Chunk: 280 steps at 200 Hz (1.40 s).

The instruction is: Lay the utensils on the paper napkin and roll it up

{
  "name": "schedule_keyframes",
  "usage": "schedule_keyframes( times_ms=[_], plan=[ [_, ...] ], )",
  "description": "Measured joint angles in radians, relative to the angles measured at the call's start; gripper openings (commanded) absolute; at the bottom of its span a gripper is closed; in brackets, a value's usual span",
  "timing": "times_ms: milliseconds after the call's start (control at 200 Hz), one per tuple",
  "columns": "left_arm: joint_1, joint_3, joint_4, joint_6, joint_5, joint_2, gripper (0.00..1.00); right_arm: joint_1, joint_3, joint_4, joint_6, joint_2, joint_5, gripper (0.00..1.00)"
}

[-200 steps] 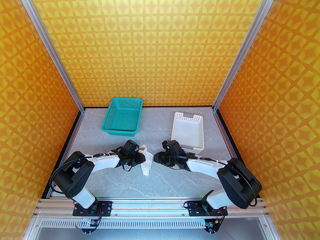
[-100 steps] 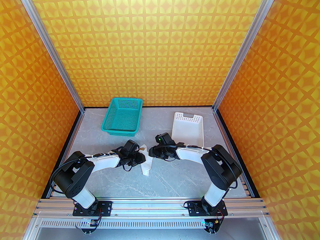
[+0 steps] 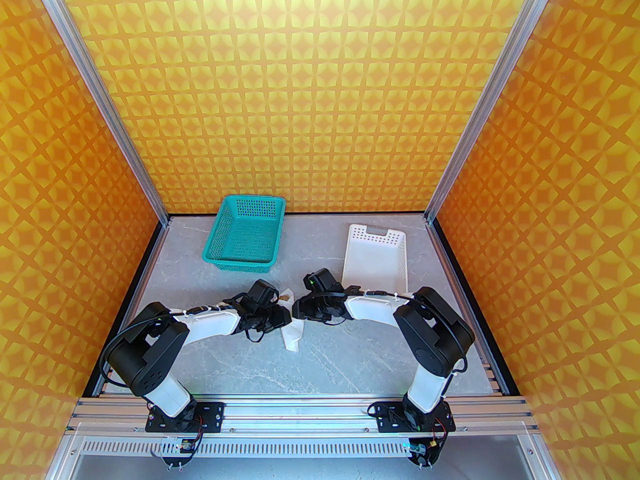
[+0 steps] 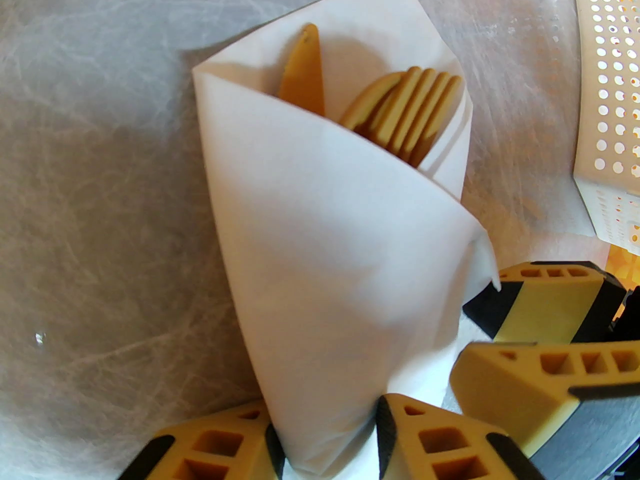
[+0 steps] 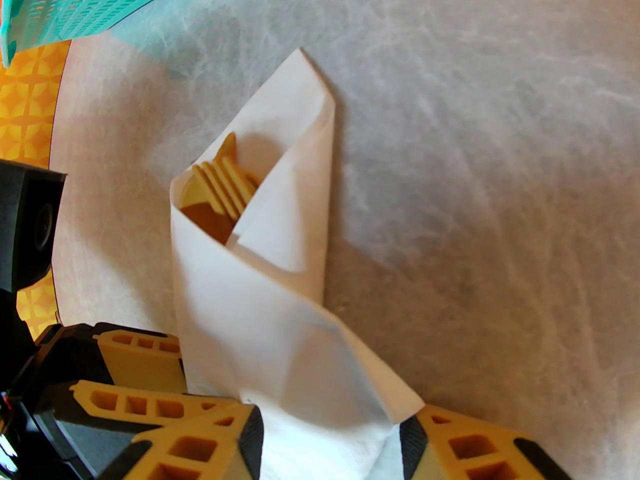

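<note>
Your left claw (image 4: pixel 327 443) is clamped on the paper napkin (image 4: pixel 320 248). Its two yellow-and-black fingers (image 4: pixel 215 450) press the narrower part of the roll from either side.

Your right claw (image 5: pixel 330 448) meets it from the opposite side. Its jaws stand partly apart, straddling a loose flap of the same napkin. You cannot tell whether they press the paper or only bracket it. From above, the two claws sit nose to nose, almost touching, with the napkin between them.

The napkin is wrapped into a loose white cone and lies on the grey marbled table (image 3: pixel 250 363). It sits near the middle, closer to you than the gap between the two baskets. Its open mouth points toward the far side, and its other end pokes out toward you from under the claws.

The utensils (image 4: pixel 400 113) are tucked inside, with only their tan heads showing at the mouth. You can make out the fork (image 4: pixel 430 103) by its tines, a rounded spoon (image 4: pixel 367 100) bowl just behind it, and a narrow pointed tip (image 4: pixel 302 78) to one side. Their handles are hidden by the paper.

A teal basket (image 3: pixel 245 238) stands at the far left and a white perforated basket (image 3: pixel 375 263) at the far right. Both are apart from the napkin.
</note>
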Motion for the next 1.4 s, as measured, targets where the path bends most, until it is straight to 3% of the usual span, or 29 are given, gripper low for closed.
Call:
schedule_keyframes(
  times_ms=[90, 330, 675, 1070, 1215, 1400],
  plan=[
    [0.000, 0.000, 0.000, 0.000, 0.000, 0.000, 0.36, 0.000, 0.000, 0.000, 0.006, 0.000, 0.000, 0.50],
    [0.000, 0.000, 0.000, 0.000, 0.000, 0.000, 0.36, 0.000, 0.000, 0.019, 0.033, 0.014, -0.012, 0.38],
    [0.000, 0.000, 0.001, 0.000, 0.000, -0.002, 0.39, 0.005, 0.000, 0.010, 0.023, 0.016, -0.010, 0.09],
    [-0.016, -0.021, 0.027, 0.004, -0.006, -0.035, 0.52, 0.005, 0.000, -0.043, 0.002, -0.004, 0.021, 0.01],
    [-0.013, -0.073, 0.032, 0.003, 0.001, -0.119, 0.57, 0.005, -0.002, -0.047, -0.002, -0.008, 0.027, 0.00],
    [0.035, -0.114, 0.034, -0.005, 0.008, -0.230, 0.56, 0.005, -0.005, -0.085, -0.017, -0.008, 0.050, 0.00]
  ],
)
